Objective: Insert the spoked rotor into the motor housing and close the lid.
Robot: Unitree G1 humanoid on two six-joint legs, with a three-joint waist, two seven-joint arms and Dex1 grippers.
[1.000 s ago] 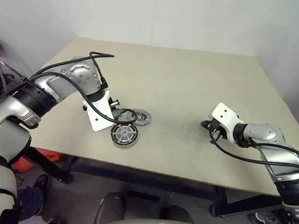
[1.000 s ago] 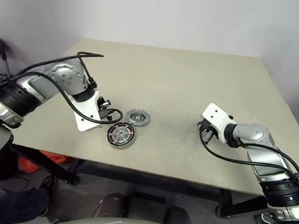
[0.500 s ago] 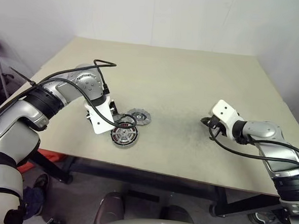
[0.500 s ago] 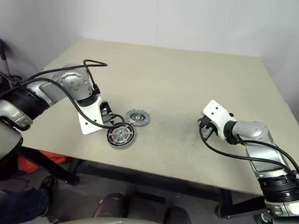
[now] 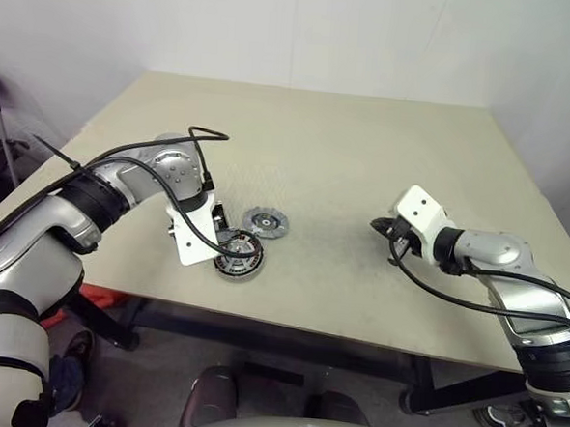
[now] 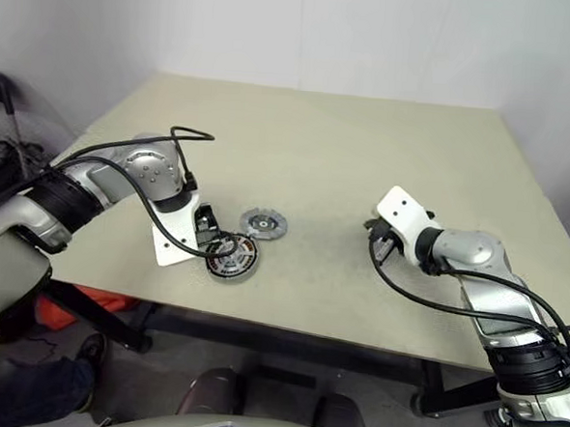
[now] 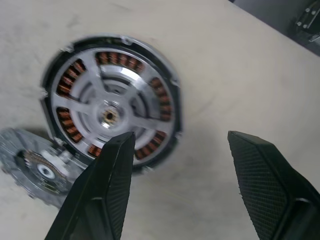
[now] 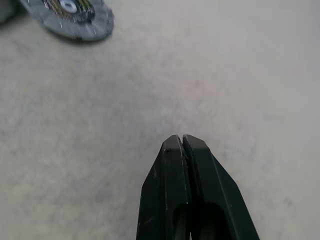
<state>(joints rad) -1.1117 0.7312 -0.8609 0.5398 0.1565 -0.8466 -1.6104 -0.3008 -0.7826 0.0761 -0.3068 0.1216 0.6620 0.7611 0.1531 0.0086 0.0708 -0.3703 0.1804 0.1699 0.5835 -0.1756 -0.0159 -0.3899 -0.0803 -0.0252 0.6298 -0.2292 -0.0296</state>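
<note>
The left gripper [image 7: 177, 165] hangs over the near-left part of the beige table [image 5: 366, 160], its 2 black fingers [image 7: 107, 190] spread wide and holding nothing; one finger sits above the edge of the motor housing [image 7: 111, 102], the other over bare tabletop beside it. Inside the round grey housing lies the spoked rotor [image 7: 107, 116], its silver spokes and hub seated within the ring of copper-coloured windings, with the black rim just inside the cup's wall. The lid [image 5: 266, 222], a mostly grey disc with a notched edge, rests flat on the table just beside the housing, on the side farther from the table's near edge; from the left wrist the two look to be touching or nearly so, though contact cannot be confirmed. Well apart on the right, the right gripper [image 8: 182, 145] is poised above bare tabletop with its 2 fingers pressed together, empty, pointing toward the lid [image 8: 70, 17] across the open surface.
</note>
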